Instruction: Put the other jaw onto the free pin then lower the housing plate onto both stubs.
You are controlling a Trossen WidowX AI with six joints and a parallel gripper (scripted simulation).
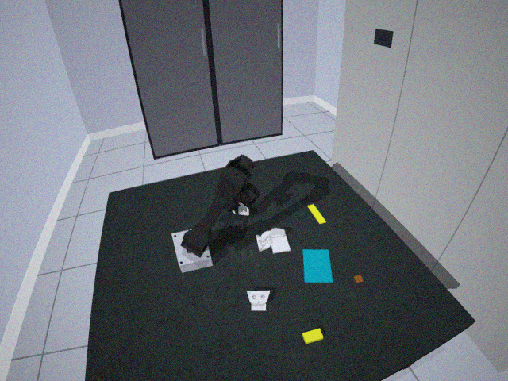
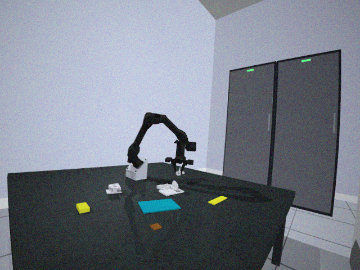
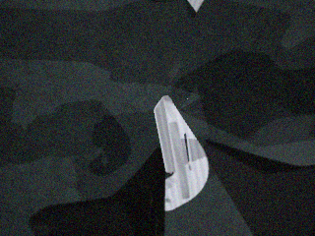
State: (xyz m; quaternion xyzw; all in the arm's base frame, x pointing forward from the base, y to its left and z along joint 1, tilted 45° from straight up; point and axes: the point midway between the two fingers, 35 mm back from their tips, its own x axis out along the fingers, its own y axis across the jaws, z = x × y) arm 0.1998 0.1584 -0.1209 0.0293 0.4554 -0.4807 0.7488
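Your black robot arm arches out from its pale base block over a dark tabletop; its gripper points down, its fingers partly open and closed on the loose white jaw, which you have in hand above the surface, apart from the rest of the assembly. In the wrist view the held piece shows a long straight edge, a rounded side and a narrow tip; its gear teeth are too unclear there to tell.

Near it, on the tabletop, sits the white base assembly, a flat part with the other jaw at one side; whether that jaw sits fully on its pin, you cannot tell. The white housing plate, showing two round marks from above, lies well apart from the assembly; the housing stands unclosed.

Around them lie a teal rectangle, a small orange square beside it, a long yellow bar and a yellow block; two tall grey cabinet doors stand behind.
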